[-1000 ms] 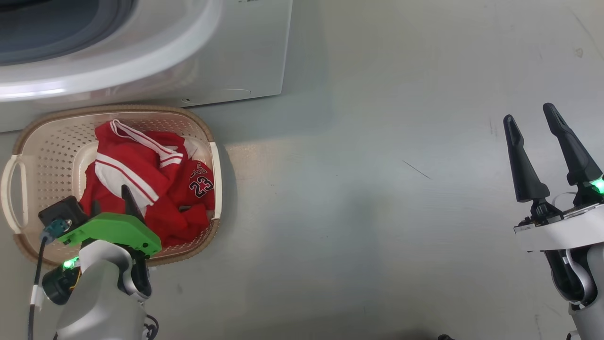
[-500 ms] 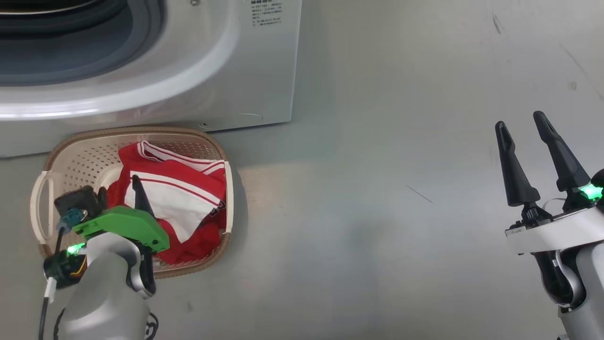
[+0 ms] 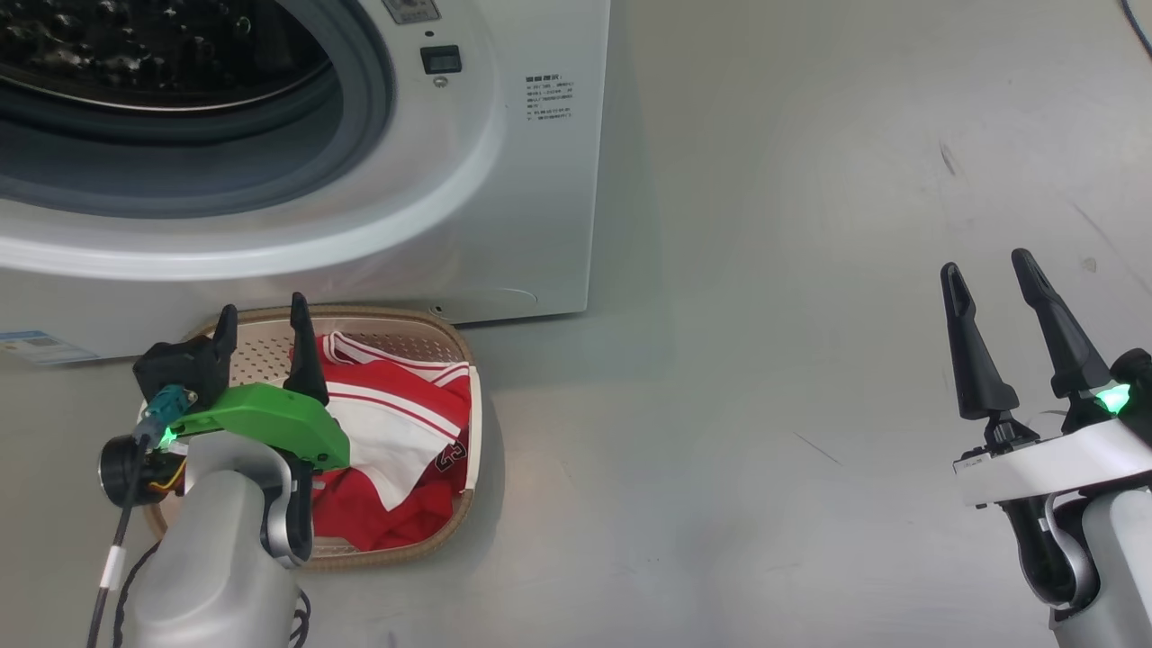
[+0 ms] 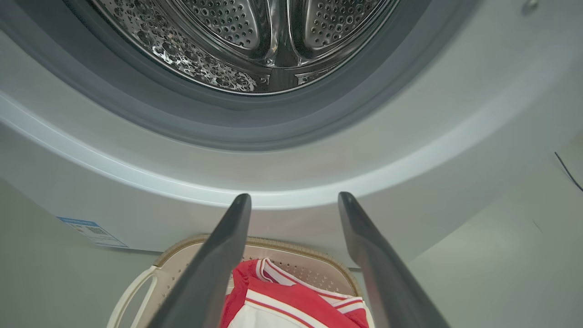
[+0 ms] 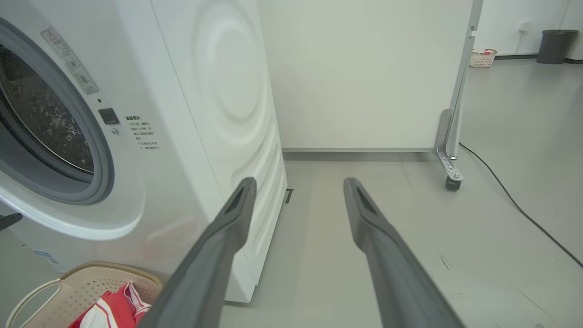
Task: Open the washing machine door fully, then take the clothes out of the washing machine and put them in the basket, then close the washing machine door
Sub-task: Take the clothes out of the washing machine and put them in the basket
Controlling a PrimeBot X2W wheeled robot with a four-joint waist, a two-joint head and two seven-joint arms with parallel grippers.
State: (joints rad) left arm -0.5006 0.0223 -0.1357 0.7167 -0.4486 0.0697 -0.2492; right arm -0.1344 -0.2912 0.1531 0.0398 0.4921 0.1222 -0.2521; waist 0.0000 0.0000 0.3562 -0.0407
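Floor [image 3: 738, 378]; basket [image 3: 389, 343] lengthwise along washing machine [image 3: 540, 225]

The left gripper [image 4: 294, 197] has its two dark fingers spread wide with nothing between them, pointing at the machine [image 4: 410, 150] just under its open mouth. Above is the perforated steel drum [image 4: 218, 27] ringed by the grey seal [image 4: 255, 123]. Below the fingers, against the machine's foot, is the basket [image 4: 291, 248], with the red-and-white clothes [image 4: 291, 300] in it. A blue label [image 4: 91, 231] is at the lower left.
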